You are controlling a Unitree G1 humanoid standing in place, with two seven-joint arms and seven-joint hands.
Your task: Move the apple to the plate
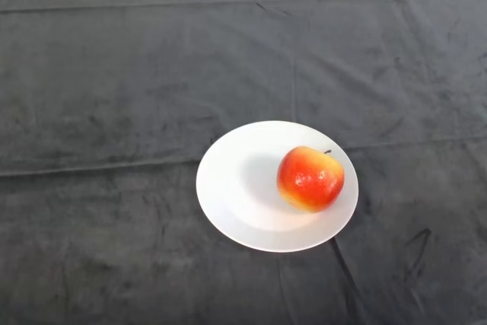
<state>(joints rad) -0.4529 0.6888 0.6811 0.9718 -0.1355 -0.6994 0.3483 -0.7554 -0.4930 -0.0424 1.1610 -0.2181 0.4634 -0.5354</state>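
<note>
White plate [228, 195] sits on dark-clothed surface [114, 89]; red-yellow apple [310, 179] rests on plate at 3 o'clock, stem toward 1 o'clock.

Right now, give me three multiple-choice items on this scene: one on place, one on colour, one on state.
1. Where on the plate does the apple sit?
A. the plate's right part
B. the plate's left edge
C. off it, on the cloth

2. What colour is the apple?
A. plain green
B. red with yellow patches
C. brown

3. How does the task stand?
A. apple not yet lifted
B. apple held above the plate
C. apple already on the plate

Answers: 1 A, it sits right of the plate's middle. 2 B, its skin is red shading to yellow. 3 C, it rests on the white plate on the dark cloth.
</note>
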